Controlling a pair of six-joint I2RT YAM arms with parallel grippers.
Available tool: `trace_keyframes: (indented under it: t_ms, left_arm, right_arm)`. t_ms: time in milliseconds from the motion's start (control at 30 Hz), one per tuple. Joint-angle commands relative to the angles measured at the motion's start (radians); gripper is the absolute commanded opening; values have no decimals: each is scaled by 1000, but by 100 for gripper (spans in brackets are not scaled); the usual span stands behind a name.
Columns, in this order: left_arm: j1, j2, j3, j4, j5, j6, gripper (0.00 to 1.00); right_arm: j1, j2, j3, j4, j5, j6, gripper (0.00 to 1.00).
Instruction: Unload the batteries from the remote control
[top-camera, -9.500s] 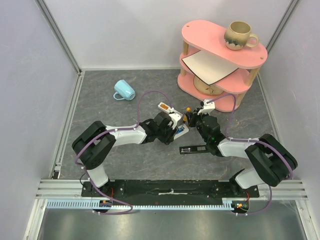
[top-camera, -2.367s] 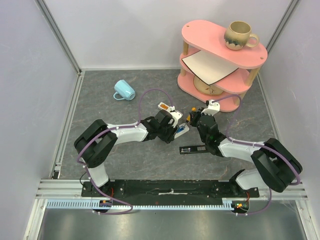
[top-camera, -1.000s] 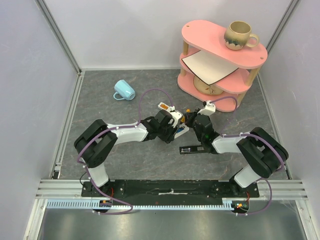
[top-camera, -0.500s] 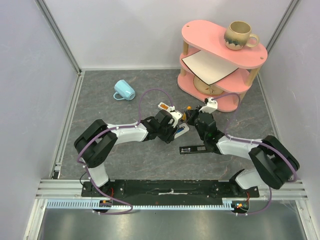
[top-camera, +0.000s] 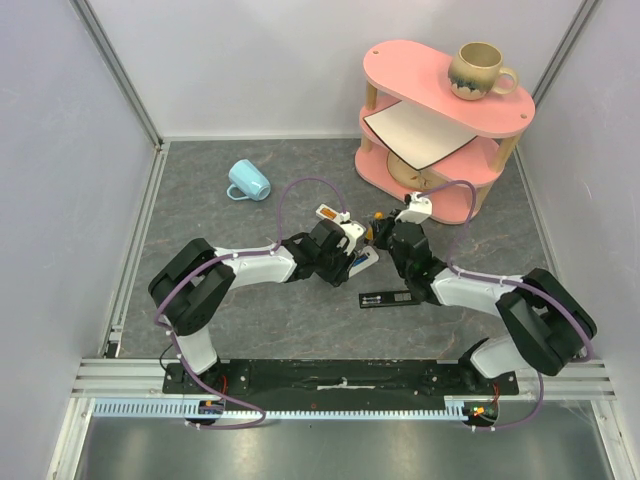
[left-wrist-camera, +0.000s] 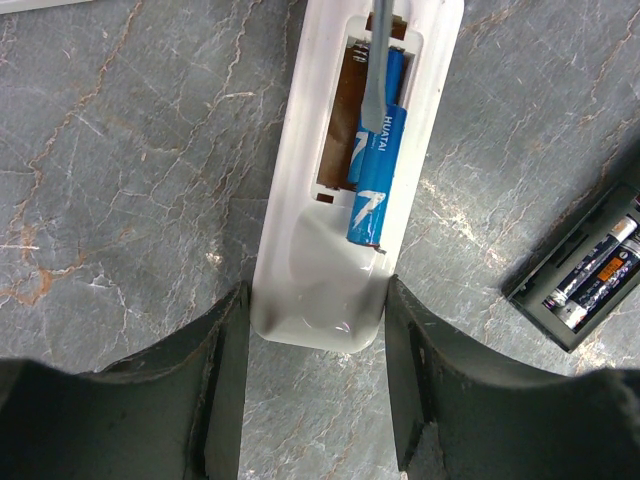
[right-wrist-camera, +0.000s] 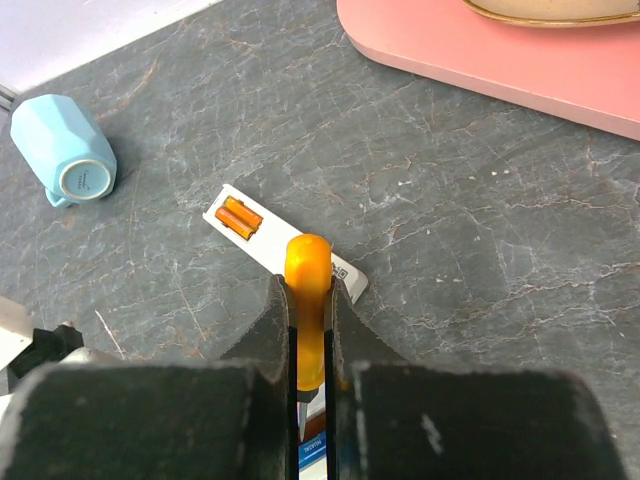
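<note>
At mid-worktop (top-camera: 250, 320), the left jaws grip the white remote (left-wrist-camera: 305, 290) by its sides. Two blue batteries (left-wrist-camera: 377, 175) lie in its open bay, one end raised over the rim. The right jaws pinch the screwdriver (right-wrist-camera: 308, 285), its shaft over that cell.

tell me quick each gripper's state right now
left gripper: closed on the white remote
right gripper: closed on the orange screwdriver

"HUATAI" on the blue battery (left-wrist-camera: 376, 180)
</note>
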Motion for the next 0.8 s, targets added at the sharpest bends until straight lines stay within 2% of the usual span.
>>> trace_keyframes:
  t_ms: [0,300,767]
  left_arm:
    - [-1,45,6,-27,26,9,2]
    - [-1,46,8,-30,24,11,2]
    - [-1,45,9,-30,17,9,2]
  right_arm:
    - [3,33,59,46,10,-12,0]
    - [2,88,73,40,-55,-8,0]
    - [0,-82,-34,-38,-38,-14,0]
